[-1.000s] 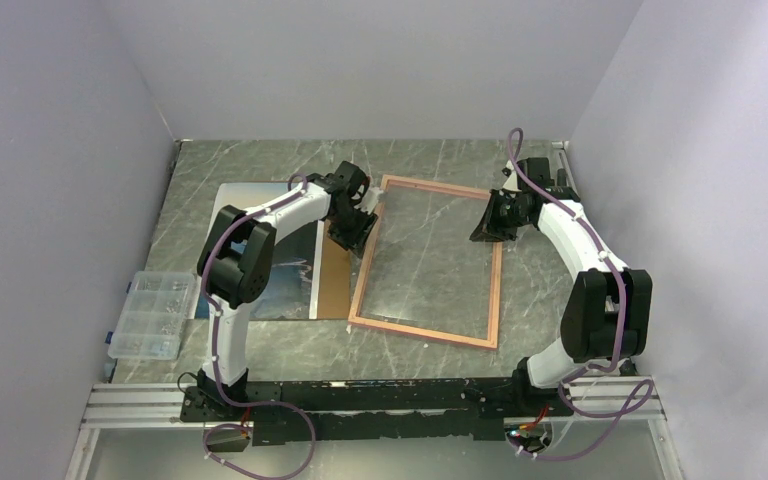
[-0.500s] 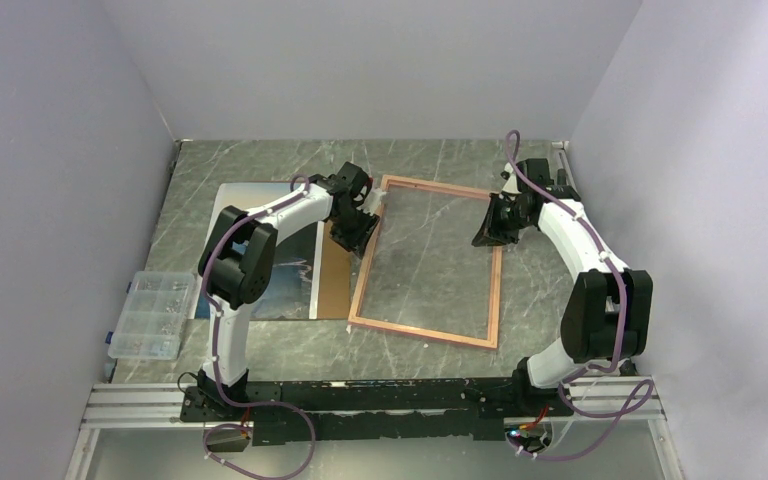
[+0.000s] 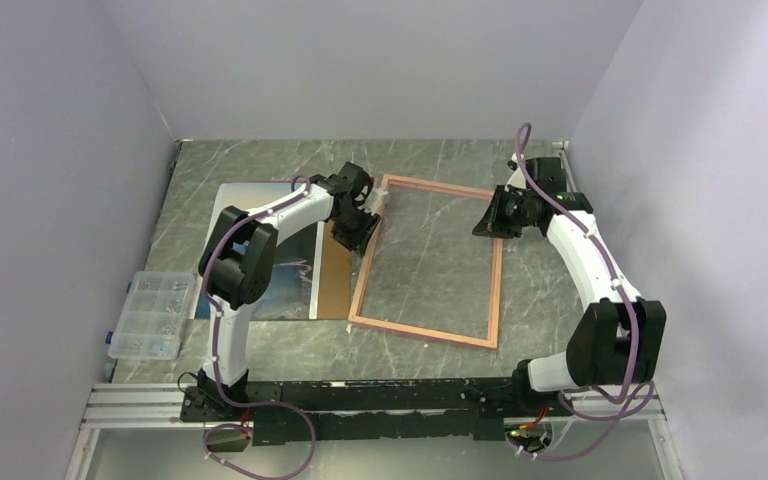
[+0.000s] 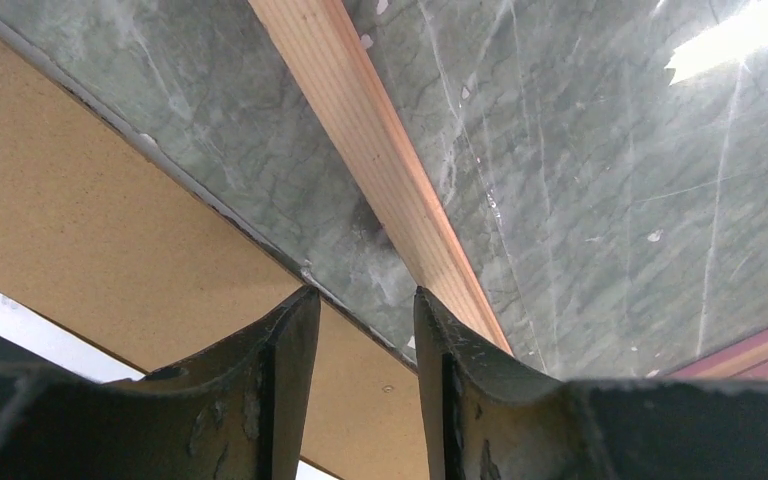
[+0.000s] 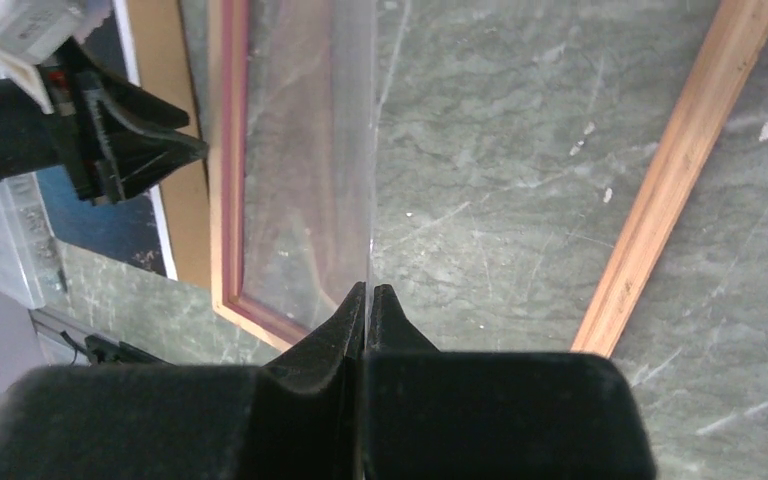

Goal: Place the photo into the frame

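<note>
Photo [image 3: 285, 285] lying left of the frame [image 3: 422, 333] while I am pinching its clear pane [image 5: 310, 150]

My right gripper [image 5: 368, 295] is clamping tight on the pane's right edge, holding it tilted up just inside the frame's right rail. That arm is arcing in from the frame's right side, wrist pointing across toward the left rail. The photo is lying flat, picture up, beyond the frame's left rail, with its long axis running roughly along that rail. A brown backing board [image 3: 335, 285] is lying between them. My left gripper [image 4: 365, 300], fingers apart and gripping nothing, is hovering nose-down over the left rail near its middle, elbow bent. It is the tool nearer the photo, so I am judging the pickup to be its job, reaching sideways away from the frame.
</note>
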Tool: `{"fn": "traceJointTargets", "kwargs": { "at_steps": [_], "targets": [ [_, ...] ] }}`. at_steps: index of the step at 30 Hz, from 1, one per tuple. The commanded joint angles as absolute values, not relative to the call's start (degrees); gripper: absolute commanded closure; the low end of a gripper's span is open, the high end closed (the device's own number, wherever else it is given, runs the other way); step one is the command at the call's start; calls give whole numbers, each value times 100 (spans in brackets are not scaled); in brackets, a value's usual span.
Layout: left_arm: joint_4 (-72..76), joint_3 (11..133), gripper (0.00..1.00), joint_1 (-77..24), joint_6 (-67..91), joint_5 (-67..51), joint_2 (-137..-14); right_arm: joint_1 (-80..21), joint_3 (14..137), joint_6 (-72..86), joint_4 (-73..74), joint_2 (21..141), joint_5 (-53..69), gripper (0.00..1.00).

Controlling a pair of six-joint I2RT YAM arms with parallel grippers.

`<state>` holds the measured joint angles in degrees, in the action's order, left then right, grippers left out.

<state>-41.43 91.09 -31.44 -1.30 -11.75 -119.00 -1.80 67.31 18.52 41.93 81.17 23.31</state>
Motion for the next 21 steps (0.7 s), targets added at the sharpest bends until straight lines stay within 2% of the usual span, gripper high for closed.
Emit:
{"fn": "traceJointTargets", "kwargs": {
  "at_steps": [1,11,21],
  "targets": [
    [-4065,9065,55,-3190,-187,-1272,-11847,-150,6539,1977,3404,7669,2604,100],
    [-4023,8734,64,-3177,199,-1717,-11733,-147,5898,2994,2379,7246,3653,100],
    [-3823,8477,73,-3138,434,-2035,-11640,-139,5524,3993,1547,6873,4099,100]
  ]
}}
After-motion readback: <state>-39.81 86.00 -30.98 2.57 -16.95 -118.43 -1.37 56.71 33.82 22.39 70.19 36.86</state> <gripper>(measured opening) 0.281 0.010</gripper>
